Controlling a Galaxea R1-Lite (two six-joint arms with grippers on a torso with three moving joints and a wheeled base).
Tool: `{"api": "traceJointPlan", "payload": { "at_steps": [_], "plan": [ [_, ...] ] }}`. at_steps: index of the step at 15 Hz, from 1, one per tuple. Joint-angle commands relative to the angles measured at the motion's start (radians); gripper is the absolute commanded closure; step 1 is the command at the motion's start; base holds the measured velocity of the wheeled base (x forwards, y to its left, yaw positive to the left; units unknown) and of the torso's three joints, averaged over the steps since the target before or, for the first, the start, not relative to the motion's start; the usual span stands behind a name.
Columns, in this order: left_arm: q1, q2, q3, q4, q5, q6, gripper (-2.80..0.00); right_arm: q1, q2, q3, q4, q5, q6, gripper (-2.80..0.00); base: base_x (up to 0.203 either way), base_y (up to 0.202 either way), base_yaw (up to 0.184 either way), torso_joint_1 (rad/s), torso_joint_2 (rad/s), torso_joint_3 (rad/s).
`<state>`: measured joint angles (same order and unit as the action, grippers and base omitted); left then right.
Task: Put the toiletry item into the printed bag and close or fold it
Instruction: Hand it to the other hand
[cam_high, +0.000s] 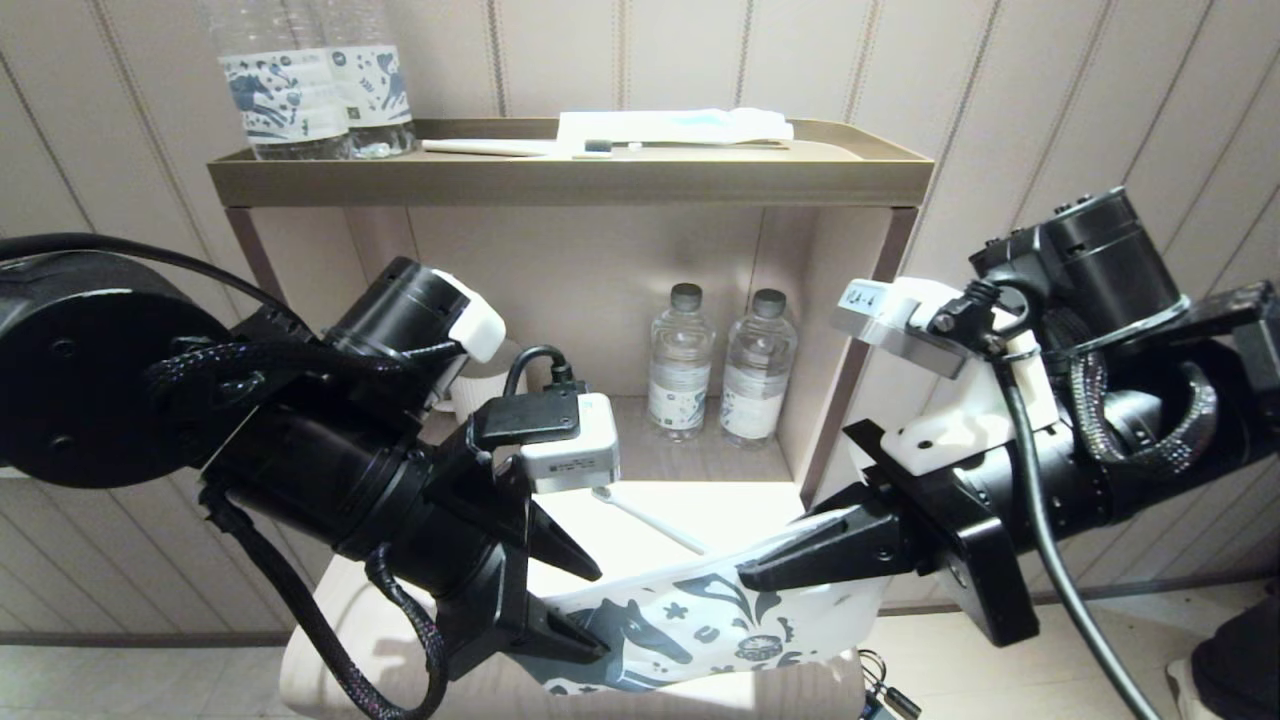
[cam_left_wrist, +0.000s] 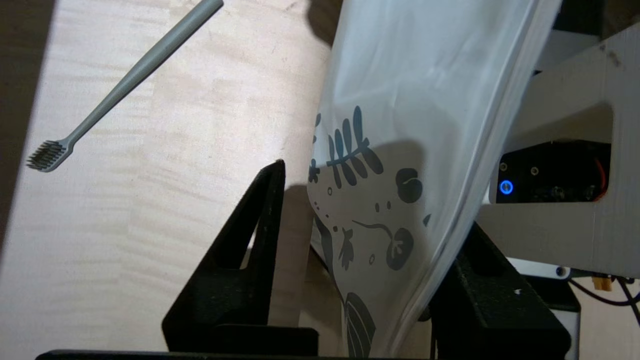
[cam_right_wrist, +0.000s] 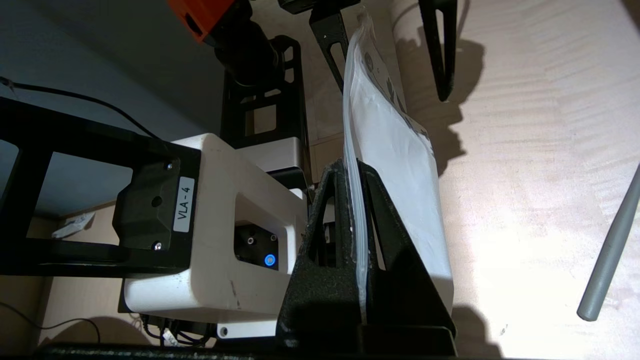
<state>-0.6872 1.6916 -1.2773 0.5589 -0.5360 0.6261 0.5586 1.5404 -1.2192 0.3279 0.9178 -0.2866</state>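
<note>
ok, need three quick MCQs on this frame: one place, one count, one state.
1. Where is the toothbrush?
A. inside the printed bag
B. lying on the table, outside the bag
C. in the left tool

2. How many water bottles stand on the lower shelf?
A. one
B. two
C. four

3. What is the right tool doing?
A. shut on the printed bag's edge
B. open above the table
C. shut on the toothbrush

Answers: 1 B, it lies bare on the table beside the printed bag. 2 B, two water bottles side by side. 3 A, its fingers pinch the bag; the left tool stands open around the other end.
</note>
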Motion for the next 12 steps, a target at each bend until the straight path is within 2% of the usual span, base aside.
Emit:
{"api": "traceJointPlan", "payload": {
  "at_steps": [1, 3, 4, 6, 9, 12],
  "plan": [
    [0.042, 0.024, -0.011, -0.001, -0.038, 0.002, -2.8, -0.005, 0.003, -0.006, 0.002, 0.006, -0.002, 0.0, 0.0, 0.0, 0.0, 0.0, 0.0, 0.0],
    [0.097, 0.026, -0.026, 0.003, -0.062, -0.005, -2.8, -0.014, -0.005, -0.011, 0.0, 0.006, 0.0, 0.0, 0.0, 0.0, 0.0, 0.0, 0.0, 0.0],
    [0.126, 0.023, -0.036, 0.009, -0.086, -0.028, -2.8, -0.023, -0.012, -0.013, 0.0, 0.004, 0.0, 0.0, 0.0, 0.0, 0.0, 0.0, 0.0, 0.0],
    [0.167, 0.031, -0.052, 0.011, -0.137, -0.117, -2.8, -0.045, -0.028, -0.011, -0.02, 0.006, 0.006, 0.0, 0.0, 0.0, 0.0, 0.0, 0.0, 0.0],
    [0.193, 0.002, 0.003, 0.0, -0.153, -0.135, -2.8, -0.062, -0.039, -0.009, -0.02, 0.007, 0.013, 0.0, 0.0, 0.0, 0.0, 0.0, 0.0, 0.0],
    [0.213, -0.053, 0.093, -0.034, -0.207, -0.144, -2.8, -0.062, -0.062, -0.002, -0.018, 0.005, 0.028, 0.0, 0.0, 0.0, 0.0, 0.0, 0.0, 0.0]
  ]
}}
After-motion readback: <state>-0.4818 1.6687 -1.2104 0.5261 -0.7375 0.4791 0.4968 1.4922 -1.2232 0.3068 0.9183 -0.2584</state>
